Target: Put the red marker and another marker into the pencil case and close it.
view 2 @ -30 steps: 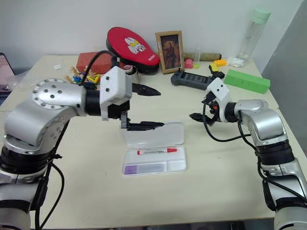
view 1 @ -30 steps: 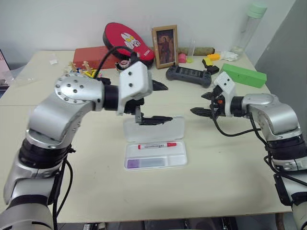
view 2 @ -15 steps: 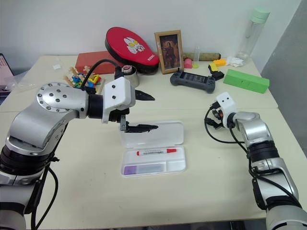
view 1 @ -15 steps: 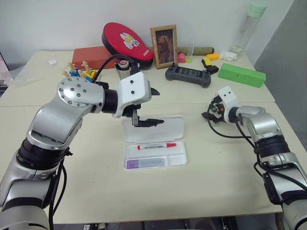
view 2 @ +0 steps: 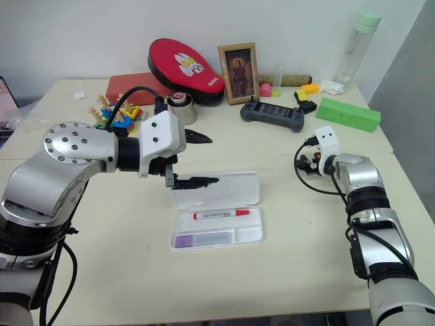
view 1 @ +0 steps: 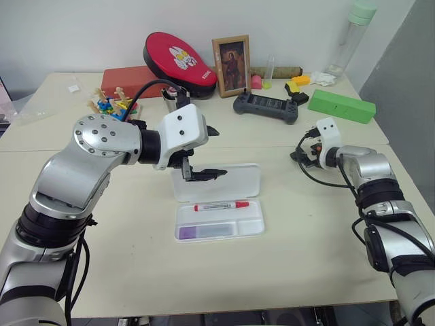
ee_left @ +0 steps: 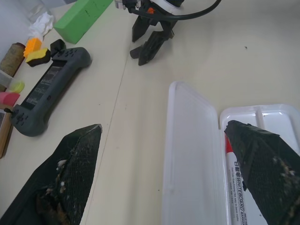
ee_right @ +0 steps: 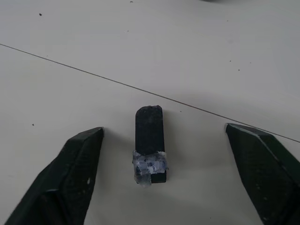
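A cream table stands against a white wall. The pencil case lies open mid-table, holding the red marker and the purple marker, whose cap is hard to discern. The left gripper hovers spread above the lid. The right gripper, spread, straddles a small dark taped piece right of the case.

The pencil case lies open below the left gripper, red marker and purple marker inside.

The cream table bears an open pencil case (lid back).
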